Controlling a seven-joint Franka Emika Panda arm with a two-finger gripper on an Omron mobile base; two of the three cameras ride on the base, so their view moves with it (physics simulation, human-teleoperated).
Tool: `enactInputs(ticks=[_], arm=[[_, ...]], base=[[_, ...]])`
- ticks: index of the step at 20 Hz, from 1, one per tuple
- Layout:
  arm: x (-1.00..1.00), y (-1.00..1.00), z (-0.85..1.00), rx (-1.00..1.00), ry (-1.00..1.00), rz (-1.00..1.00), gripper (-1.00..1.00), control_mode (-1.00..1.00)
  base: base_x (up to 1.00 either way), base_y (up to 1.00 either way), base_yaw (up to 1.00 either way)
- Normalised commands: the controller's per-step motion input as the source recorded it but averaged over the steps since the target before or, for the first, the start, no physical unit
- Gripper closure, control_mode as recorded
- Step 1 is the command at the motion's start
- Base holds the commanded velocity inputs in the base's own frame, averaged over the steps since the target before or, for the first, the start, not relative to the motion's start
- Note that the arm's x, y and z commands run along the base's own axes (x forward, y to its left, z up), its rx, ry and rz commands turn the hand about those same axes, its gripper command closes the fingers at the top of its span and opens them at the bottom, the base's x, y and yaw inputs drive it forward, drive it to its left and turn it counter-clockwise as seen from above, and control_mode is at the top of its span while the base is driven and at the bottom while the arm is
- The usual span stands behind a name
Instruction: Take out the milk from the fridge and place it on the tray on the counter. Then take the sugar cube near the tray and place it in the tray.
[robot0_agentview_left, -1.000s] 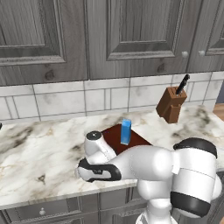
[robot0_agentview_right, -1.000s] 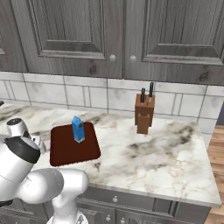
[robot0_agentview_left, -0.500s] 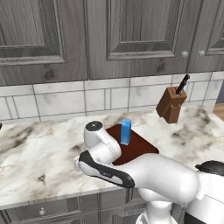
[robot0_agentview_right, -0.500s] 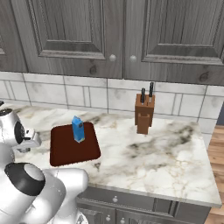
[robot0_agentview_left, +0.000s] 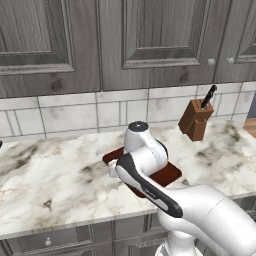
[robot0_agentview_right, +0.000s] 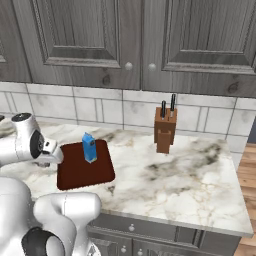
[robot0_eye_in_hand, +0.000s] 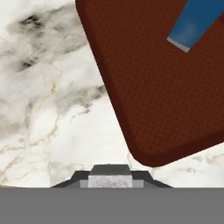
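Rendered frames, even bright light, no glare or hot spots. Edges sharp everywhere, no motion blur, no lens distortion at corners. No visible shadow under the knife block (robot0_agentview_right: 165, 131) on the surface (robot0_agentview_right: 200, 185). Hand view slightly pixelated close up; tray (robot0_eye_in_hand: 157, 96) weave texture readable.

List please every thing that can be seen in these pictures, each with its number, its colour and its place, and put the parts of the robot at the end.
Milk carton: one, blue, upright on the tray.
Tray: one, dark red-brown, on the counter.
Sugar cube: one, pale grey-white, between the fingertips, above the counter just off the tray's corner.
Counter: one, white-and-beige marble, over grey drawers.
Knife block: one, brown with dark handles, on the counter near the wall.
Wall tiles: one band, pale grey, behind the counter.
Cupboards: grey wood, above the tiles.
Arm: one, white with dark joints.
Gripper: one, dark fingers, shut on the cube.
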Motion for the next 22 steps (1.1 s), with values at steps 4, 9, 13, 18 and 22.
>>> enactInputs(ticks=[4,9,13,18,22], arm=[[0.0,-0.54,0.0,0.02,0.0,-0.03,1.0,-1.0],[0.02,-0.51,-0.04,0.02,0.0,0.0,1.0,-1.0],[0.13,-0.26,-0.19,0.05,0.0,0.0,1.0,-1.0],[0.1,-0.16,-0.32,0.05,0.0,0.0,1.0,-1.0],[0.22,-0.01,-0.27,0.02,0.0,0.0,1.0,-1.0]], base=[[0.0,0.0,0.0],[0.0,0.0,0.0],[0.0,0.0,0.0],[0.0,0.0,0.0],[0.0,0.0,0.0]])
